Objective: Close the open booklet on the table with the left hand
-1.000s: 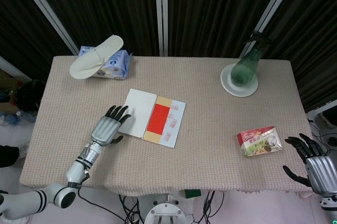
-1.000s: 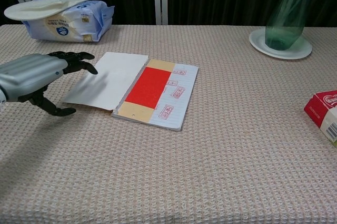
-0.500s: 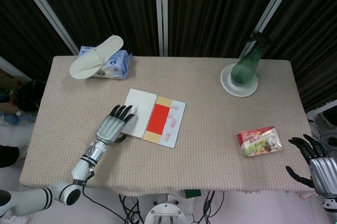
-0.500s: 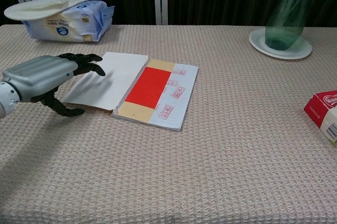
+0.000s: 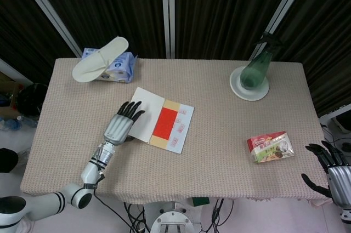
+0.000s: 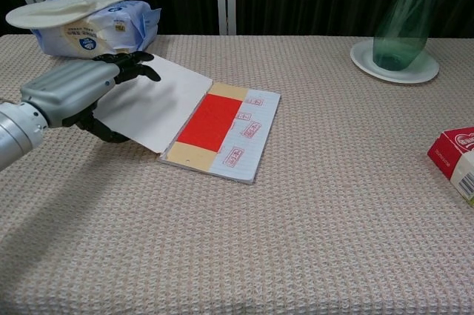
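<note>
The booklet (image 5: 164, 124) lies open left of the table's middle, its red and white page (image 6: 219, 124) flat on the cloth. Its white left cover (image 6: 152, 101) is tilted up off the table. My left hand (image 5: 122, 124) is at the cover's left edge, fingers over the cover's top corner and the thumb tucked beneath it; the same left hand (image 6: 74, 93) shows in the chest view. Off the table's front right corner, my right hand (image 5: 332, 170) hangs with its fingers spread and nothing in it.
A white slipper (image 5: 101, 58) lies on a blue tissue pack (image 6: 104, 33) at the back left. A green bottle (image 5: 255, 69) stands on a white plate (image 6: 417, 73) at the back right. A snack box (image 5: 270, 147) sits near the front right.
My left hand has moved forward and right onto the booklet's left edge. The white cover, flat before, now rises off the table. My right hand has sunk slightly.
</note>
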Controlling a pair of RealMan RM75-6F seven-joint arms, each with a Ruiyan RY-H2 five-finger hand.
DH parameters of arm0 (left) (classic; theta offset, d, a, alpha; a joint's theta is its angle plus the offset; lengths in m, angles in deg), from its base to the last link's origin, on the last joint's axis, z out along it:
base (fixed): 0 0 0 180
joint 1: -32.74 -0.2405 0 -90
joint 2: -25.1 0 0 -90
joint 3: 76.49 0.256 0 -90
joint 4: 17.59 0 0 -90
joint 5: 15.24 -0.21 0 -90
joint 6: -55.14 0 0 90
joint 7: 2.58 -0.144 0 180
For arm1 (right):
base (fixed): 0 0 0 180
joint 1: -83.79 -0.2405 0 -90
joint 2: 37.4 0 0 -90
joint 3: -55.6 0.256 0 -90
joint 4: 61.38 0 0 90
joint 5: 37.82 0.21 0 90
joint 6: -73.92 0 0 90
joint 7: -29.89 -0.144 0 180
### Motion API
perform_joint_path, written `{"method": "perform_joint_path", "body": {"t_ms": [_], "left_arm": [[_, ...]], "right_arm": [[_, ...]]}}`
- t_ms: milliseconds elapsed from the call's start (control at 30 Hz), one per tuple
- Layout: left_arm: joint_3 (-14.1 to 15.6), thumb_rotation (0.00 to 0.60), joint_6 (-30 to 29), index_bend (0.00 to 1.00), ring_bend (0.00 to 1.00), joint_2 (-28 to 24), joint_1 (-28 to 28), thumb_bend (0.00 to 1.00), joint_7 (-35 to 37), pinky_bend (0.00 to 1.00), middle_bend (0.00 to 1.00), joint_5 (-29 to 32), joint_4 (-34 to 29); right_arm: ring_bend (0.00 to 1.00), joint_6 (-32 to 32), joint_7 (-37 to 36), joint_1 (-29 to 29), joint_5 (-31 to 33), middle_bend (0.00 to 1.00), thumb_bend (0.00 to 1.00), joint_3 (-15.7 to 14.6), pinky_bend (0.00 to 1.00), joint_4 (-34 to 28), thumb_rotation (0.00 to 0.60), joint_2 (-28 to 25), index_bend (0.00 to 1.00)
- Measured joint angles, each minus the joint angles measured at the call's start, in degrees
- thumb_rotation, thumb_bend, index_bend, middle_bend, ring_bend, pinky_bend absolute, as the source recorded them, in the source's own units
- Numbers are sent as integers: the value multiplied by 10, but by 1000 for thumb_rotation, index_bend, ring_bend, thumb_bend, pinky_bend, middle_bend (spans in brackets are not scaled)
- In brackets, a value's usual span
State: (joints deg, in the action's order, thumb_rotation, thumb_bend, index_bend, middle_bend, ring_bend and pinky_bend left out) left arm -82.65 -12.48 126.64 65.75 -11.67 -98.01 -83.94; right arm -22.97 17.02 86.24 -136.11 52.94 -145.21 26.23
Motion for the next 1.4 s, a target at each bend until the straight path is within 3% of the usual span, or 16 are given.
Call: {"method": "perform_joint_path", "body": {"t_ms": [267,667,900,1167,1267,1400], "left_arm": [[1,600,-58,174,0,-10,2,189,19,62,0,-56,-34],[15,600,-59,174,0,-24,16,187,-38,62,0,-94,-103],[15,600,-7,174,0,5,36,187,-59,62,0,-80,-96],[-4,600,58,174,0,58,66,187,-86,62,0,-31,-31],[-10,600,54,174,0,54,64,187,-84,62,0,-23,-30],[-15,600,33,174,0,17,53,187,-81,63,0,-21,-74]], "right_arm": [[92,-3,4,1,-5,186,177,-1,194,-2,600,0,234],[92,-13,-8,10,-2,186,176,-2,194,10,600,2,237],[92,-15,-13,12,-1,186,177,-1,194,16,600,4,237],[92,-17,-20,15,0,186,177,-1,194,21,600,6,237],[92,-21,-23,18,2,186,177,0,194,23,600,4,237],[92,-20,-25,17,1,186,176,0,193,25,600,3,237]]}}
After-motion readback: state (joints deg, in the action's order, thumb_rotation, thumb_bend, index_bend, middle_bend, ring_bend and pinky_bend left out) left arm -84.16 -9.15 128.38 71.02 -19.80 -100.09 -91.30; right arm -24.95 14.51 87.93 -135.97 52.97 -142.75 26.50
